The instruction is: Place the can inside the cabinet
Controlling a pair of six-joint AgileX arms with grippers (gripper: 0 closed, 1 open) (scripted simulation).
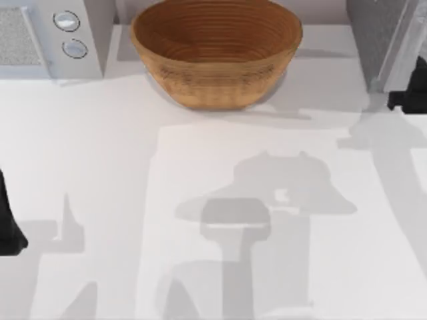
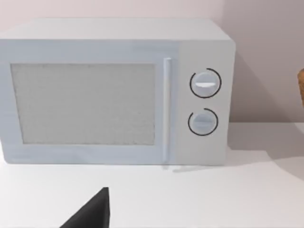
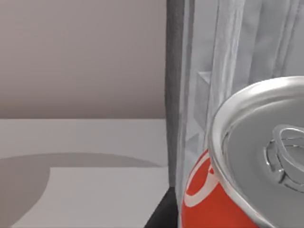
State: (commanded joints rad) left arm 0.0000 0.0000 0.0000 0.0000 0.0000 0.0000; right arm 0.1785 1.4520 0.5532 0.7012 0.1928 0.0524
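Can point(image 3: 223, 199): close under right wrist camera, carried by right gripper; finger opening cannot be told. Cabinet point(image 3: 228, 71) edge directly ahead. Hazard: clipping door frame, dislodging can.

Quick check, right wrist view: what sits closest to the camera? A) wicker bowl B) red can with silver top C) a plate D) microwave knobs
B: the can, silver top with pull tab and red label, sits closest in the right wrist view, with the grey cabinet just behind it; in the top view the right tool is at the right edge by the cabinet.
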